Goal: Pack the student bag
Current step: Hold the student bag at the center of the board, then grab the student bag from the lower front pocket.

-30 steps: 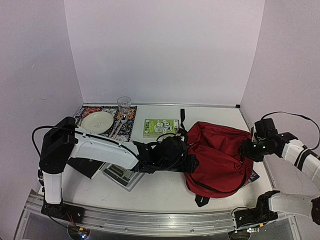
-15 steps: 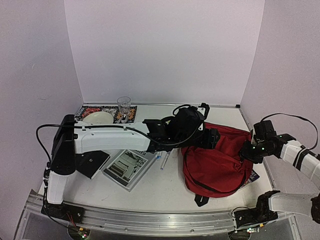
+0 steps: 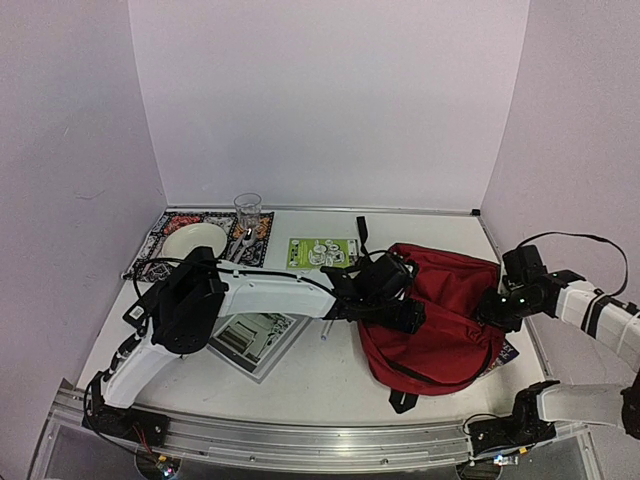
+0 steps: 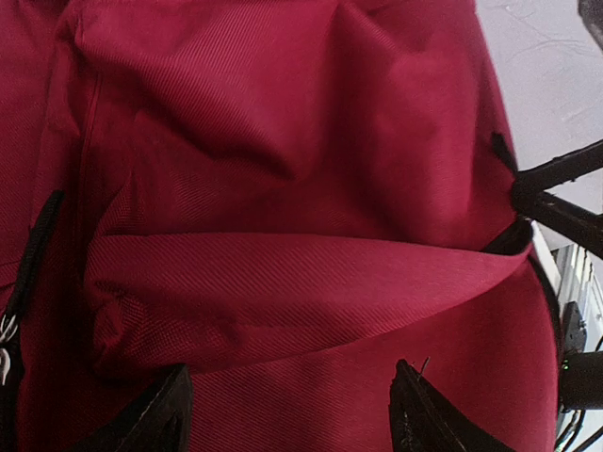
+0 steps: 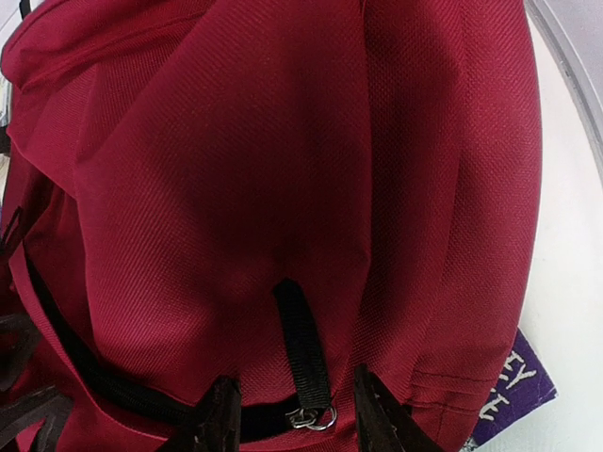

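The student bag (image 3: pixel 445 310) lies at the right of the table, dark red with black zips and straps. My left gripper (image 3: pixel 405 312) hovers over its left part. In the left wrist view that gripper (image 4: pixel 292 414) is open above folded red fabric (image 4: pixel 283 282), with nothing between its fingers (image 4: pixel 170 414). My right gripper (image 3: pixel 495 308) is at the bag's right side. In the right wrist view it (image 5: pixel 300 419) stands open, its tips either side of a black zip pull strap (image 5: pixel 303 348) with a small metal ring, not pinching it.
A green booklet (image 3: pixel 320 252) lies left of the bag. A plate (image 3: pixel 195 240) and a glass (image 3: pixel 247 210) stand on a patterned placemat at the back left. A magazine (image 3: pixel 255 335) and a pen (image 3: pixel 327 330) lie near the front. A purple book (image 5: pixel 513 381) pokes out under the bag.
The left arm swung up over the bag's back edge, then came down again onto its left part. The right gripper's jaws have narrowed a little round the zip pull.
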Motion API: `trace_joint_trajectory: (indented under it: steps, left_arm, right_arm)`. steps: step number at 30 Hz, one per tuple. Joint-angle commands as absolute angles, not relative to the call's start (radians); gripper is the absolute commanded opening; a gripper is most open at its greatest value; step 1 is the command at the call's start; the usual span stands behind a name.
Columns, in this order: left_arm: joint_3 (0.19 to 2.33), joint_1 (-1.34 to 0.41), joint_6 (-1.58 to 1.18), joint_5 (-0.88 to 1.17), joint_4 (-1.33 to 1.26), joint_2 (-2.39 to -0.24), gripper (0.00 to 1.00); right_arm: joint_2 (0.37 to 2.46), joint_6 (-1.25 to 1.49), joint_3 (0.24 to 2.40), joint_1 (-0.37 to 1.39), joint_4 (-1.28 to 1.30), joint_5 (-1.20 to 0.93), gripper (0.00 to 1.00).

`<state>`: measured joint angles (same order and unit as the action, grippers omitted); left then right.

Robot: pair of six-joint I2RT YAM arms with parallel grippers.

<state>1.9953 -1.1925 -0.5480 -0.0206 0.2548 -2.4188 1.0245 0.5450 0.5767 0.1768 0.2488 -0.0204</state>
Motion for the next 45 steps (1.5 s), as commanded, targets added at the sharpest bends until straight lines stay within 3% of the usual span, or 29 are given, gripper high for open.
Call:
trace_joint_trajectory:
  steps: [1,5,9,11,27,38,45]
  left_arm:
    - [1.997,-1.184,-0.531,0.045,0.255,-2.423,0.72]
    - [1.945,-1.184,-0.54,0.074,0.255,-2.415,0.7]
    - [1.907,-1.186,-0.553,0.093,0.254,-2.403,0.69]
    - [1.902,-1.187,-0.554,0.101,0.254,-2.399,0.69]
    - [1.891,-1.2,-0.571,0.097,0.248,-2.281,0.68]
    - [1.96,-1.201,-0.59,0.114,0.204,-2.286,0.7]
    - [1.985,-1.201,-0.572,0.135,0.175,-2.33,0.71]
  right_arm:
    - [1.058,0.523,0.556,0.172,0.231,-0.031,0.42]
    - [1.054,0.513,0.557,0.172,0.215,-0.057,0.34]
    - [1.035,0.496,0.573,0.172,0.221,-0.091,0.07]
    - [1.017,0.49,0.583,0.172,0.232,-0.116,0.0]
    - [0.944,0.461,0.677,0.196,0.336,-0.352,0.0]
    - [0.966,0.581,0.695,0.391,0.267,-0.311,0.0]
    - [1.005,0.606,0.724,0.416,0.221,-0.309,0.0]
